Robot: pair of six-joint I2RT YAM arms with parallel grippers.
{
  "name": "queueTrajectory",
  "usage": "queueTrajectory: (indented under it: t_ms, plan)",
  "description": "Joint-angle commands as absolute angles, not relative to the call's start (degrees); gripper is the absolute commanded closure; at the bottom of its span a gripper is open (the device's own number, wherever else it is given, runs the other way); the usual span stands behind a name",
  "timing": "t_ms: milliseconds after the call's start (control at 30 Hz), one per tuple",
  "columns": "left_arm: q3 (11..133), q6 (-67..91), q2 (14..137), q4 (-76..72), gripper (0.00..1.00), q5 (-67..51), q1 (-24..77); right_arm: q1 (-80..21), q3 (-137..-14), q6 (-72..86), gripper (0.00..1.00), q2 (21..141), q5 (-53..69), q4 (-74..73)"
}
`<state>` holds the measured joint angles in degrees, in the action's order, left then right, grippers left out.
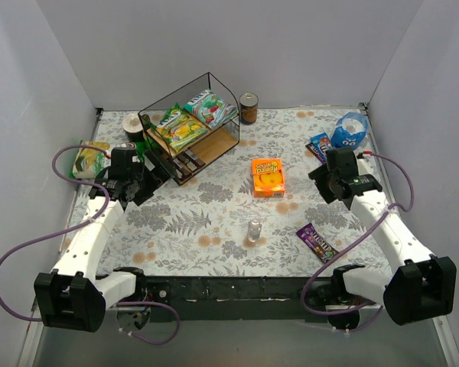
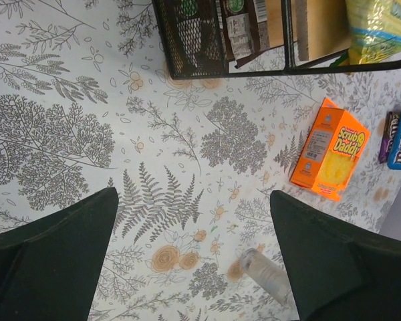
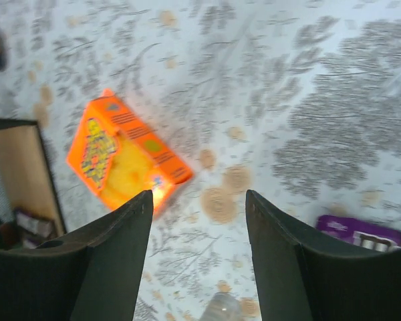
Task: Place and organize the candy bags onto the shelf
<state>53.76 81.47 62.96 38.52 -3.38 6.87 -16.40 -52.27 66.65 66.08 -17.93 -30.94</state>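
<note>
From above, your left arm reaches forward from its base at the near left corner, forearm slanting toward the shelf [image 1: 218, 144], and the left fingers [image 1: 151, 180] sit just beside the shelf's near end; you cannot tell their spread from here. On the upper board lie a green-yellow bag [image 1: 180, 128] and a teal-white bag [image 1: 209, 107], with a dark brown wrapper [image 1: 185, 164] on the lower board. Your right arm slants forward from the near right corner, the right fingers [image 1: 320, 177] pointing inward near the small blue pack [image 1: 319, 145]. The purple wrapper [image 1: 317, 242] lies on the surface beside that forearm, and the orange box [image 1: 268, 177] lies between the arms. In your left wrist view, the left fingers [image 2: 67, 247] are spread wide above bare surface, grasping nothing, with the shelf [image 2: 187, 40] ahead and the orange box [image 2: 329, 155] off to the right. In your right wrist view, somewhat blurred, the right fingers [image 3: 113, 254] are parted and empty, the orange box [image 3: 123, 157] ahead to the left and the purple wrapper [image 3: 357, 231] at the right edge
</note>
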Motion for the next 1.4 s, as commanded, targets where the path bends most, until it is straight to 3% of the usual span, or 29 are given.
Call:
queueTrajectory:
  t_ms: [0, 67, 200, 433, 600, 1100, 1367]
  plan:
    - [52.39, 79.36, 62.75, 35.86, 0.02, -5.8, 7.03, -12.05, -50.36, 65.39, 0.34, 64.69, -20.65, -44.01]
    - [51.95, 79.28, 63.19, 35.86, 0.02, -5.63, 7.03, -10.11, -50.01, 68.54, 0.29, 65.39, -21.18, -50.06]
    - [52.38, 79.45, 64.24, 36.12, 0.02, -4.57, 7.03, -7.3, -48.96, 66.02, 0.28, 67.32, -17.76, -49.93]
    - [54.23, 78.49, 65.83, 37.18, 0.02, -2.55, 7.03, -7.29, -51.24, 57.49, 0.41, 73.74, -5.81, -49.13]
    - [53.97, 78.57, 66.09, 37.27, 0.02, -1.23, 7.03, -7.38, -49.75, 56.95, 0.45, 72.86, -1.06, -47.73]
    - [54.23, 79.98, 66.88, 37.79, 0.02, 1.84, 7.03, -10.81, -48.95, 57.13, 0.49, 81.03, 1.06, -47.46]
    - [54.58, 80.24, 67.24, 38.67, 0.02, 3.69, 6.94, -11.43, -49.75, 58.09, 0.57, 84.29, 0.35, -49.92]
